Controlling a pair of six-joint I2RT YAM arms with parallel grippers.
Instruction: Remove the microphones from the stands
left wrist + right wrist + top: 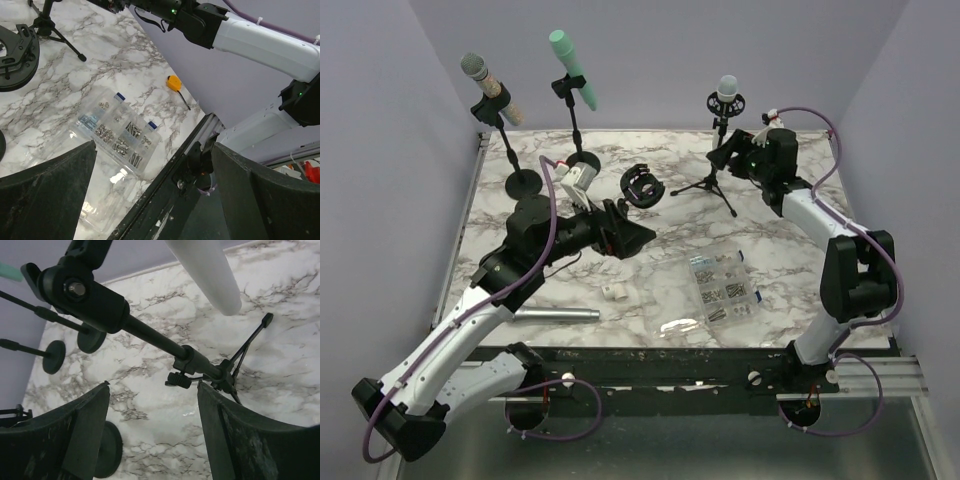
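Observation:
A white microphone [727, 92] with a grey head sits in the clip of a black tripod stand [710, 182] at the back right. My right gripper [728, 150] is open, right beside the stand just below the microphone. In the right wrist view the white microphone body [205, 270] hangs above, the stand's clip [75, 290] and pole [165, 346] cross ahead, and my open gripper [152, 390] holds nothing. My left gripper [628, 236] is open and empty over the table's middle; it is also open in the left wrist view [152, 150].
A green microphone [570, 62] and a tan microphone [486, 84] stand on round-base stands at the back left. A black shock mount [640, 185], a clear screw box [722, 286], a small white block [614, 292] and a metal rod [560, 314] lie on the marble table.

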